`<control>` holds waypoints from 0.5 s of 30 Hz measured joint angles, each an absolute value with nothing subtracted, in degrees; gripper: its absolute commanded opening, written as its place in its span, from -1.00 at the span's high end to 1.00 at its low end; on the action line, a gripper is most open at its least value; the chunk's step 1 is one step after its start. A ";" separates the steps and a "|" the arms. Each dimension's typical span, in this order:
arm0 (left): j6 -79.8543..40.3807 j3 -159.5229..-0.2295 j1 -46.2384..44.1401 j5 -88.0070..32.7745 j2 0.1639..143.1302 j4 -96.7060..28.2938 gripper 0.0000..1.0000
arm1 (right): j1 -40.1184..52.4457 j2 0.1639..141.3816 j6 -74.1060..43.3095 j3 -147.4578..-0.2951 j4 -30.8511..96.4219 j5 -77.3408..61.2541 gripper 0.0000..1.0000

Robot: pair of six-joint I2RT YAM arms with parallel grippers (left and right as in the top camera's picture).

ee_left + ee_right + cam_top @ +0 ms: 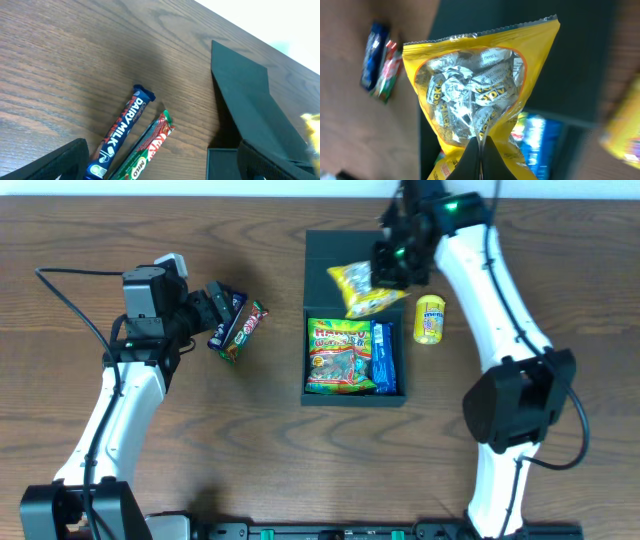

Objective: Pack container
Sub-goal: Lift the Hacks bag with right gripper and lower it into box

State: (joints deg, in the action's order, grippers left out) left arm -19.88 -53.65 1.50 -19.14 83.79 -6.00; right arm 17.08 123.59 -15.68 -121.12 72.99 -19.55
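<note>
The dark teal-green container (312, 350) sits mid-table with its flap lid (335, 248) open to the far side. Inside lie a green gummy packet (338, 358) and a blue packet (385, 358). My right gripper (392, 262) is shut on a yellow bag of wrapped candies (366, 288), holding it above the container's far end; the bag fills the right wrist view (475, 95), pinched between the fingers (481, 157). My left gripper (215, 315) is open over a blue Dairy Milk bar (120, 132) and a red-green Milo bar (150, 145) on the table.
A small yellow tub (430, 319) stands just right of the container. The two bars (238, 327) lie left of the container on the wood table (240, 440). The lid also shows in the left wrist view (245, 100).
</note>
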 measured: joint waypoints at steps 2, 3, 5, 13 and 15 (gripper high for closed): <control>-19.70 -53.65 1.52 -19.16 83.79 -6.02 -0.91 | 19.20 123.59 -15.68 -119.68 72.97 -20.21 0.97; -19.68 -53.67 1.52 -19.16 83.79 -6.02 -0.90 | 20.45 123.59 -15.77 -118.56 73.06 -20.56 0.97; -19.46 -53.67 1.52 -19.18 83.79 -6.04 -0.91 | 22.37 123.59 -16.12 -116.60 73.36 -20.95 0.97; -17.89 -53.71 1.52 -19.18 83.79 -7.95 -0.90 | 27.92 123.59 -18.11 -114.15 74.85 -18.06 0.97; -17.72 -53.74 1.52 -19.18 83.79 -8.67 -0.91 | 28.60 123.59 -19.35 -113.91 74.85 -16.45 0.97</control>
State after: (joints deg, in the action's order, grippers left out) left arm -17.72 -53.74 1.52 -19.18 83.79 -8.67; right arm 28.60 123.59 -19.35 -113.91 74.85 -16.45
